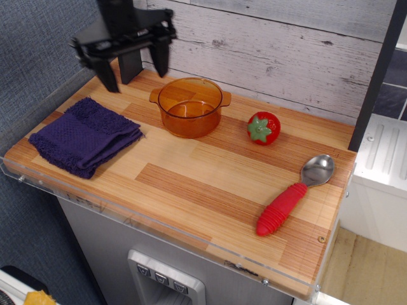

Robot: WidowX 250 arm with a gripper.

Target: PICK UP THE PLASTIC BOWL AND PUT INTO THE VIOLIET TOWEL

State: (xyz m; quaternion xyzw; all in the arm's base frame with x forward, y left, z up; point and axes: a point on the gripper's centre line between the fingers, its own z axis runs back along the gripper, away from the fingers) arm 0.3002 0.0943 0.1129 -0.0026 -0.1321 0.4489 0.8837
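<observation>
The plastic bowl (191, 106) is a translucent amber-orange pot with two small side handles, standing upright and empty at the back middle of the wooden table (191, 184). The violet towel (84, 135) lies folded at the table's left front. My black gripper (133, 68) hangs open and empty above the back left of the table, up and to the left of the bowl and behind the towel. Its two fingers (161, 58) point down, wide apart, touching nothing.
A red strawberry toy (263, 128) stands right of the bowl. A spoon with a red handle (294, 194) lies at the right front. A black post (130, 66) stands at the back left corner. A whitewashed plank wall (286, 57) rises behind the table.
</observation>
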